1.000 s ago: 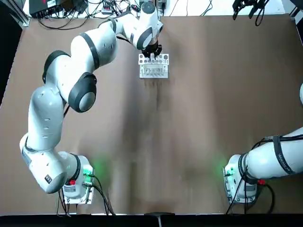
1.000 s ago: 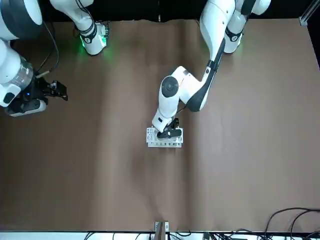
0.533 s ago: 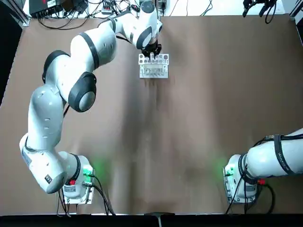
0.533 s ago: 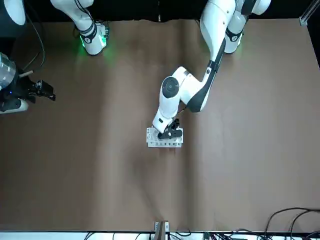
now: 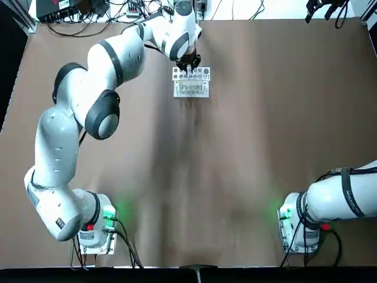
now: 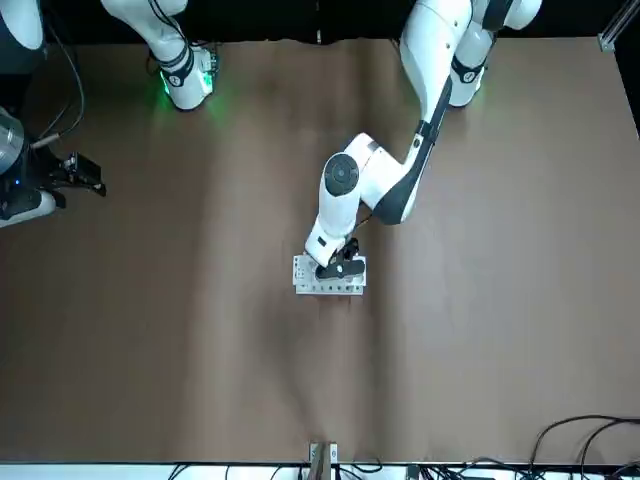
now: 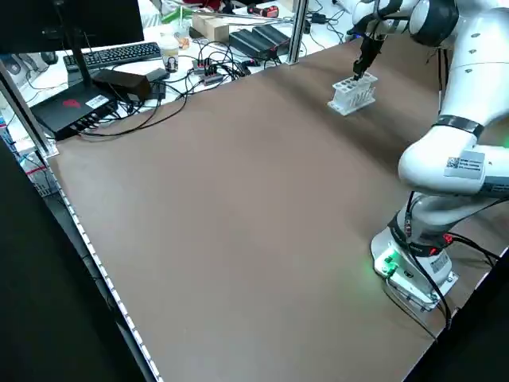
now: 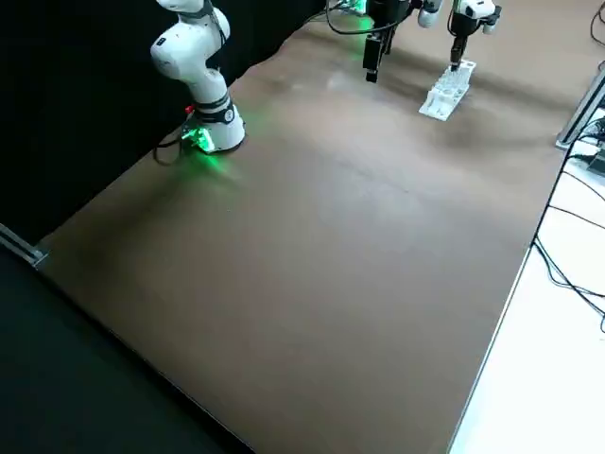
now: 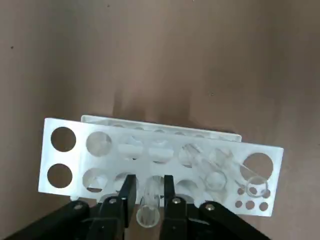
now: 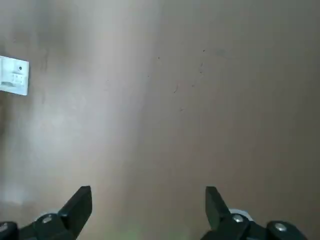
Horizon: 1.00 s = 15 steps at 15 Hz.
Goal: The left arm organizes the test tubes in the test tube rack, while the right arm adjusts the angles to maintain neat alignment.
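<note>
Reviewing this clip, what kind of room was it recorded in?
Probably a robotics lab: two robot arms are mounted at a brown table, the left pincer is at a white tube rack, and a neighbouring desk holds a monitor and keyboard.

Left arm: extended, hand [image 9: 150, 182] pointing down | Right arm: hand [image 10: 149, 192] open, raised above table

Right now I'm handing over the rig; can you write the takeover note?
Left claw: at the rack, open, one finger each side of a clear tube; no firm grip visible.
Right claw: open and empty, away from the rack.
Done: tubes are in the rack.
Left: at least one tube leans and likely needs straightening; neat alignment isn't finished.
</note>
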Available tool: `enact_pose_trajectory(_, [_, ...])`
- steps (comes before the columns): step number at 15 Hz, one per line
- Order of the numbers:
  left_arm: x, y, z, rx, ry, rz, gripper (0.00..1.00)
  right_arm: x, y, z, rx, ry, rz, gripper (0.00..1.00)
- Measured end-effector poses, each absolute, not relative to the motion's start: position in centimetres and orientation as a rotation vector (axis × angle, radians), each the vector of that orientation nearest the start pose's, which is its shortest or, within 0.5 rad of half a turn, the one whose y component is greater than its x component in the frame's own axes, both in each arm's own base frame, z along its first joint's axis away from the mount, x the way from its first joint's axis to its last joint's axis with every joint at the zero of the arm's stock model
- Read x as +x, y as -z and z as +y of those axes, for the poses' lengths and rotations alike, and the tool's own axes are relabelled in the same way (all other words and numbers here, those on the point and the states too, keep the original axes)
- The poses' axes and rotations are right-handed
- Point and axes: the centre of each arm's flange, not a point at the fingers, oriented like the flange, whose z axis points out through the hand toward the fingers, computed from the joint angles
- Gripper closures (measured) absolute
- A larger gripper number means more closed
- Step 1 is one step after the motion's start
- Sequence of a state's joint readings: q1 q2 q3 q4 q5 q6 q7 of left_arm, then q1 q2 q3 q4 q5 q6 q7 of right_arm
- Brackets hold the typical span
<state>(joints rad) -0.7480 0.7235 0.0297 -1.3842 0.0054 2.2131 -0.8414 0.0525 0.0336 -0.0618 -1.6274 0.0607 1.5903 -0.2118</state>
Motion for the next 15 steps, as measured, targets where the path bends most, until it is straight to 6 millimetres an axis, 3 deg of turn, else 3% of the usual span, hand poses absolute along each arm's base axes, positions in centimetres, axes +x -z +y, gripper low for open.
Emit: enact_pose_trajectory(15, [55.58, -29.33, -49.19, -3.192, 0.148, -0.179, 0.76, 56.25, -57.82, 1.14, -3.053, -0.110, -0.347, 0.00])
